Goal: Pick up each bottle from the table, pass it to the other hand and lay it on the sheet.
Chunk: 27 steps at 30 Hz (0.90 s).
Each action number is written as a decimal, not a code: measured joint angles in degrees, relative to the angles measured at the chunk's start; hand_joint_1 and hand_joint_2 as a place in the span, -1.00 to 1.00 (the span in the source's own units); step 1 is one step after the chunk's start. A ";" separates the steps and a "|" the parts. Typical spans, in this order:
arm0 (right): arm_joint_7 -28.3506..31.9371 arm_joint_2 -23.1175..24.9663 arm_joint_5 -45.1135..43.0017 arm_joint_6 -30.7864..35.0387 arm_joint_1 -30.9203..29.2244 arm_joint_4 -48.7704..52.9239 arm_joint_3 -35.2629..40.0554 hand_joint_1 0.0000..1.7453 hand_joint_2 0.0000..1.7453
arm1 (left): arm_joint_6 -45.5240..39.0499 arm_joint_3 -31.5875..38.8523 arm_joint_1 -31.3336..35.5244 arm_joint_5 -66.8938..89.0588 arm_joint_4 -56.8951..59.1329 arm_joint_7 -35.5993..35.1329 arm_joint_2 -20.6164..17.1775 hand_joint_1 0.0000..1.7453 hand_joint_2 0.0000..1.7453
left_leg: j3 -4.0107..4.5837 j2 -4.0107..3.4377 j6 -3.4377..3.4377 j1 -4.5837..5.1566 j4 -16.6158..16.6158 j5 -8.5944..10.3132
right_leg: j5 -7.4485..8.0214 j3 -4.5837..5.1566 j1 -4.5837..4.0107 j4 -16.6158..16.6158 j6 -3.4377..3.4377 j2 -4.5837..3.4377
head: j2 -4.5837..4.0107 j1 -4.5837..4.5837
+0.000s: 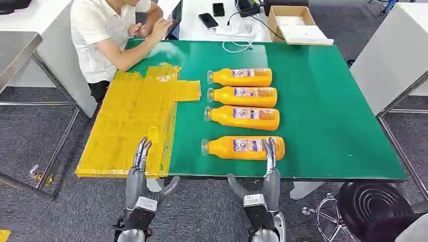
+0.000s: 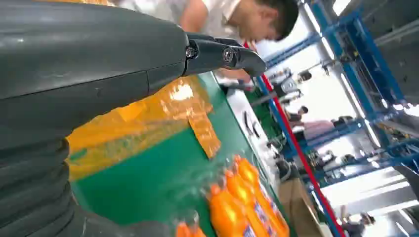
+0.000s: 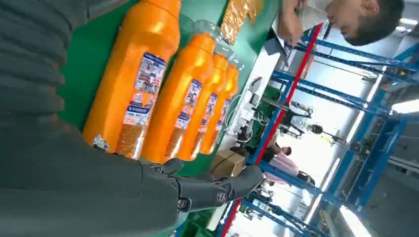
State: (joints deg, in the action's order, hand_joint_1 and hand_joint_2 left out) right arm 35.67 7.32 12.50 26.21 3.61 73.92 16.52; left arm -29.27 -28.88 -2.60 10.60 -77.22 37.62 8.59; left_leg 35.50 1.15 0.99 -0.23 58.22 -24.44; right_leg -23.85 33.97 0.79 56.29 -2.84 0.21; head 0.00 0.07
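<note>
Several orange bottles lie on their sides in a row on the green table [image 1: 328,111], caps pointing left. The nearest bottle [image 1: 242,147] [image 3: 133,84] lies by the front edge. My right hand [image 1: 267,171] [image 3: 148,187] is open, thumb spread, and its straight fingers [image 1: 270,148] reach over that bottle's base end without gripping it. The yellow sheet [image 1: 131,121] [image 2: 148,118] covers the table's left part. My left hand [image 1: 141,169] [image 2: 99,74] is open and holds nothing, its fingers over the sheet's front edge.
A person [image 1: 106,35] in a white shirt sits at the table's far left corner, forearm on the table. A cardboard box [image 1: 295,25], phones [image 1: 208,20] and cables lie beyond the far edge. A black stool [image 1: 373,206] stands at the front right.
</note>
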 measured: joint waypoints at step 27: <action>-11.57 -7.62 24.91 -0.74 -11.15 -13.92 -3.06 -1.00 1.00 | 5.64 1.84 2.11 0.46 2.82 -0.28 0.79 -1.00 1.00 | 0.01 0.01 0.02 0.02 0.03 0.02 | 0.05 -0.03 0.01 0.00 -0.05 0.00 | 0.00 0.04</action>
State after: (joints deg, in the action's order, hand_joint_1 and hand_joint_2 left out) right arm 24.10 -0.30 37.41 25.46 -7.55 60.00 13.46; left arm -23.63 -27.04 -0.49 11.06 -74.40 37.33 9.38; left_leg 35.51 1.15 1.01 -0.21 58.25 -24.42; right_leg -23.80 33.94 0.80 56.30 -2.89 0.22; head 0.00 0.11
